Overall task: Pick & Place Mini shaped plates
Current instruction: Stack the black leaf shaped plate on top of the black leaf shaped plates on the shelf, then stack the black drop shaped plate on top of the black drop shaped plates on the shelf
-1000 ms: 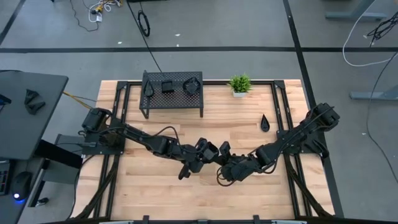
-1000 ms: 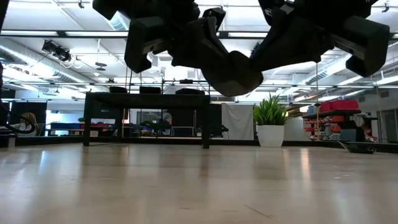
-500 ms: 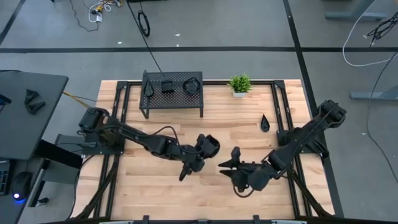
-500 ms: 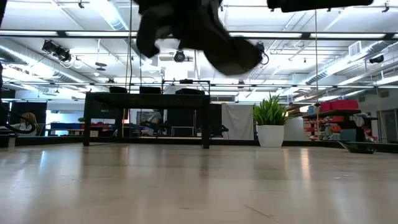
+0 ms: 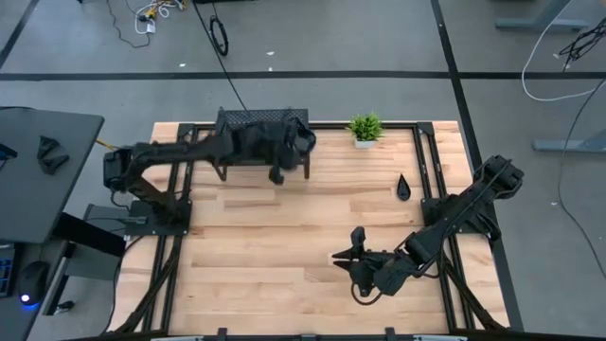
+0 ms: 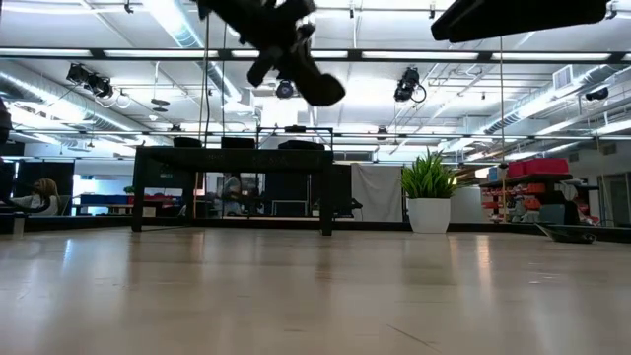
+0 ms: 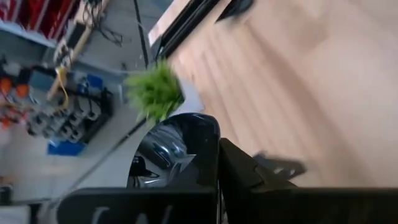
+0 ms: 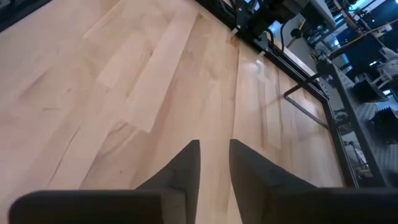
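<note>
My left gripper [image 5: 295,144] is stretched out over the right end of the black perforated rack [image 5: 248,117], shut on a glossy black mini plate [image 7: 177,146]. In the low view it hangs high above the rack [image 6: 232,153], whose top bears low dark plates [image 6: 301,145]; the arm hides them from above. A teardrop plate [image 5: 403,187] lies flat on the wood near the table's right side. My right gripper [image 5: 347,246] hovers open over bare wood near the near edge, touching nothing [image 8: 214,155]. My left gripper pinches the glossy black plate between its two fingers; one finger [image 7: 239,168] lies against the plate's rim [image 7: 208,134]. The plate stands on edge in the hold, lifted clear of the table and the rack. The other finger is hidden behind the plate.
A small green potted plant [image 5: 365,128] stands just right of the rack at the far edge. Black frame rails [image 5: 431,161] run along both sides of the table. Open wood spans the middle [image 5: 284,227]. A person [image 6: 41,192] sits in the room far behind.
My left gripper, shut on the plate throughout, has swung from the table's middle toward the far edge, up over the rack's right end. My right gripper has drawn back from the left one toward the near right edge.
</note>
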Available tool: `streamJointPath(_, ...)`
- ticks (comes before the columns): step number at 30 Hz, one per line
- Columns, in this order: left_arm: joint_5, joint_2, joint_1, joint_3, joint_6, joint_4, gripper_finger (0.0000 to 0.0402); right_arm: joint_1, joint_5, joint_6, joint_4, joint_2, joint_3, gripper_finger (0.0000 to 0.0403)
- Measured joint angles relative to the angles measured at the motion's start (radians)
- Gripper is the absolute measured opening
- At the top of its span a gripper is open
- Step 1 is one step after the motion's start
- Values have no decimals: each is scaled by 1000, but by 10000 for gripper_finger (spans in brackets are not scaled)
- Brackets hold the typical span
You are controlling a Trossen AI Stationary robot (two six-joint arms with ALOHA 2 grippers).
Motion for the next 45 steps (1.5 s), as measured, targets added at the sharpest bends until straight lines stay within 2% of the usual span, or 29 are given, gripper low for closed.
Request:
streamJointPath(3,105,5,108,0,1,-1,5,-5,0,-9,8,0,0,77)
streamJointPath(7,189,15,206,-2,0,-12,8,-12,0,-1,8,0,0,67)
streamJointPath(17,353,38,300,-1,-65,-48,18,-21,0,-9,18,0,0,52)
streamJointPath(23,325,66,289,0,-9,-63,26,-21,0,-13,23,0,0,52)
streamJointPath(29,316,74,293,-1,7,-66,51,-21,0,-17,27,0,0,52)
streamJointPath(36,279,74,292,-1,7,-66,120,-21,0,-17,27,0,0,52)
streamJointPath(41,214,50,287,-1,-3,-68,173,-21,0,-11,28,0,0,52)
streamJointPath(45,206,-2,280,-1,-15,-97,192,-21,0,-10,28,0,0,52)
